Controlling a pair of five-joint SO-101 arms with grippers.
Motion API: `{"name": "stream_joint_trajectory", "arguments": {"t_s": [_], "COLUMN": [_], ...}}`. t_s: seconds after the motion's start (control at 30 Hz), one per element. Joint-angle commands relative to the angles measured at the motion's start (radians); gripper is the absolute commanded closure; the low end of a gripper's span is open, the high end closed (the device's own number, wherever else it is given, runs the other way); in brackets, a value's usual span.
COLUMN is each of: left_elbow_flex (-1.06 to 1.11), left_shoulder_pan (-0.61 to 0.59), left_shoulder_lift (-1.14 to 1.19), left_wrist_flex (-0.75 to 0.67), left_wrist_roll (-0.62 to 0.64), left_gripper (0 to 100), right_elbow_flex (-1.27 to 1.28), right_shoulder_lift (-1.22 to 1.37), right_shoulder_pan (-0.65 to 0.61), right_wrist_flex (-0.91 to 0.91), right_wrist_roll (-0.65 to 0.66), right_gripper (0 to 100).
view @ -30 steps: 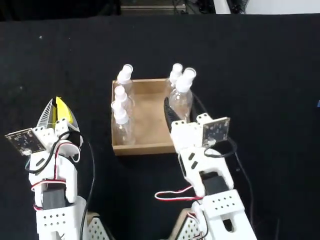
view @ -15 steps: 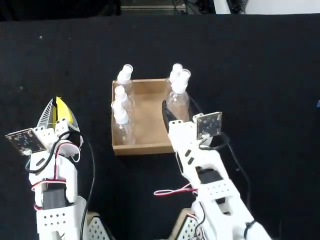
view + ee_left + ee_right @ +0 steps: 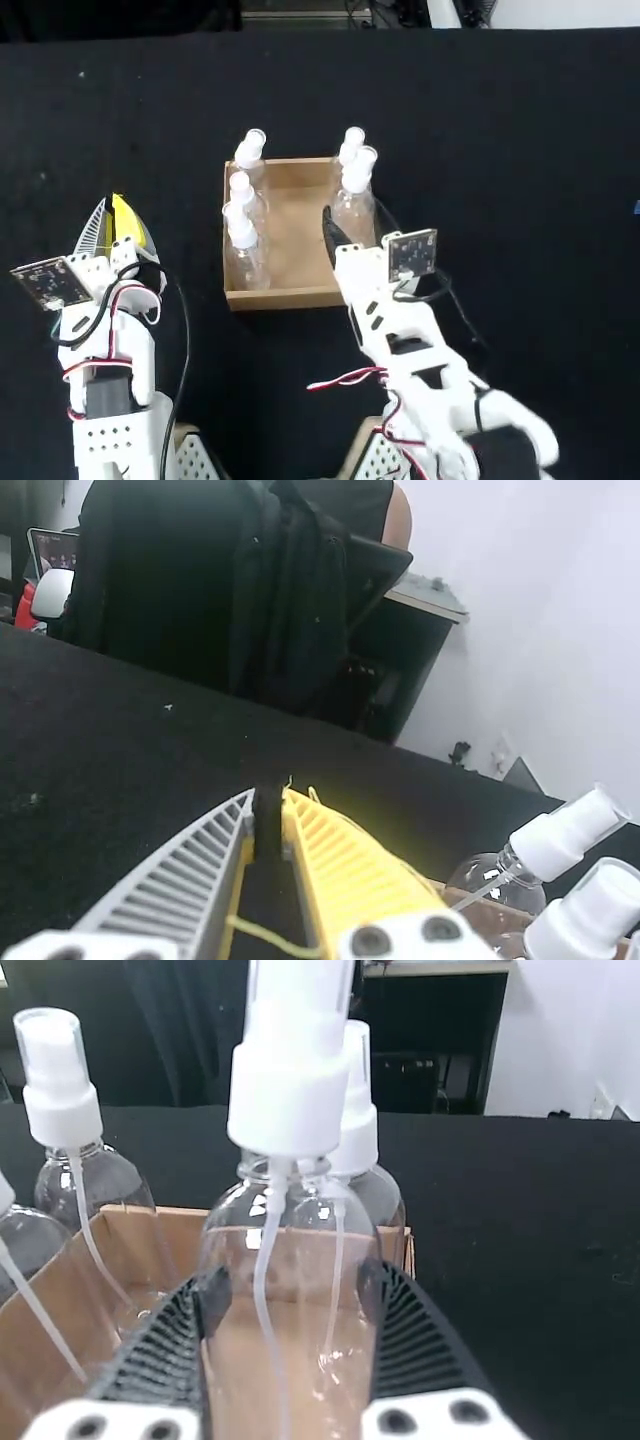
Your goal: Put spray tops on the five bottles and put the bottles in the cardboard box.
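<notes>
Black cloth is covering the table [image 3: 520, 150], which is taking up nearly all of the high view. Beyond its far edge, a dark chair [image 3: 300, 600] is standing against a white wall [image 3: 560, 630].

The cardboard box [image 3: 285, 297] is sitting open near the centre of the high frame, a little left of middle. It is holding clear bottles, each wearing a white spray top [image 3: 295, 1080]. Three are lining the left wall: the first bottle [image 3: 250, 165] at the upper left corner, the second bottle [image 3: 250, 210] just below it, and the third bottle [image 3: 247, 262] nearest the lower wall. The three are touching or nearly so. The fourth bottle [image 3: 352, 142] is standing at the upper right corner.

The fifth bottle [image 3: 355, 208] is standing upright along the right wall, just in front of the fourth. The right gripper [image 3: 290, 1295] is clasping it around its body, with the black fingers [image 3: 165, 1350] pressing on either side. I cannot tell whether its base is touching the box floor.

The left gripper [image 3: 112, 215] is hanging over bare cloth at the lower left of the high frame, well apart from the box. Its grey and yellow jaws are pressed together with nothing between them.
</notes>
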Motion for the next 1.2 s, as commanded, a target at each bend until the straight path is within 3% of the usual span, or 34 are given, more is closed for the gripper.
{"name": "stream_joint_trajectory", "arguments": {"t_s": [0.0,0.13,0.37,0.93,1.17], "left_elbow_flex": [0.024,0.024,0.024,0.024,0.024], "left_shoulder_pan": [-0.008,-0.010,-0.010,-0.010,-0.010], "left_shoulder_lift": [-0.020,-0.020,-0.020,-0.020,-0.020], "left_wrist_flex": [-0.003,-0.003,0.048,0.049,0.049], "left_wrist_roll": [0.009,0.009,0.009,0.009,0.009], "left_gripper": [97,97,97,97,97], "right_elbow_flex": [-0.005,-0.024,-0.111,-0.140,-0.200], "right_shoulder_lift": [0.091,0.203,0.377,0.412,0.544], "right_shoulder_pan": [-0.017,-0.026,-0.055,-0.060,-0.058], "right_wrist_flex": [-0.167,-0.281,-0.298,-0.365,-0.397], "right_wrist_roll": [0.000,0.000,0.000,-0.002,0.000], "right_gripper": [98.8,98.8,98.6,98.8,98.8]}}
